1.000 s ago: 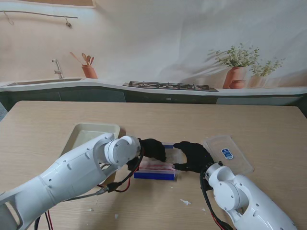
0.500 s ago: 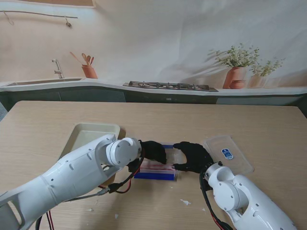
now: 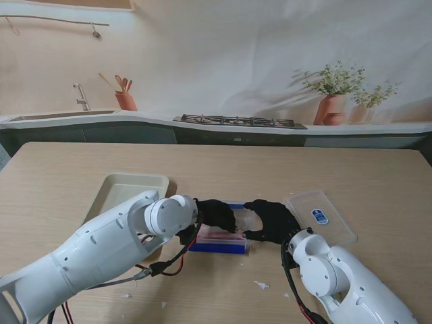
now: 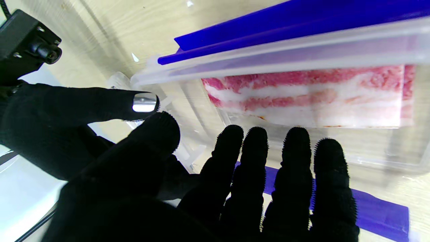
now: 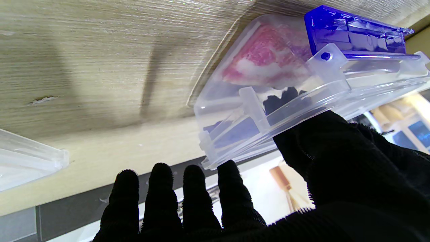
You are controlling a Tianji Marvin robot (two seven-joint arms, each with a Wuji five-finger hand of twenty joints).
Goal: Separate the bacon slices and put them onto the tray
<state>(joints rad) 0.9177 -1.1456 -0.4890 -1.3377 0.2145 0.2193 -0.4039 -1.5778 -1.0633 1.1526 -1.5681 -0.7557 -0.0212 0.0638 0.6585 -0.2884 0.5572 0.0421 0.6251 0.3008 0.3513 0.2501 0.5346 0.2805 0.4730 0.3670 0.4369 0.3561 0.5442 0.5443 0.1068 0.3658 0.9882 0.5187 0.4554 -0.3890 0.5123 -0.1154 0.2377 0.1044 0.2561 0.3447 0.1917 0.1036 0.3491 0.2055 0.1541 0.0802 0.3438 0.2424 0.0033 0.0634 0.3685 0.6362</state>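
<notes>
The bacon slices [image 4: 302,95] lie flat inside a clear plastic container [image 3: 223,237] with blue clips, which sits on the table [image 3: 223,169] near its middle. The cream tray [image 3: 128,189] rests to the left of the container, partly hidden by the left arm. The left hand [image 3: 214,212] reaches over the container's left end, its fingers [image 4: 292,158] extended side by side and holding nothing. The right hand [image 3: 271,219] is at the container's right end, thumb pressed against the rim, the four fingers [image 5: 195,191] straight and free. A clear lid [image 3: 322,216] lies just right of the container.
</notes>
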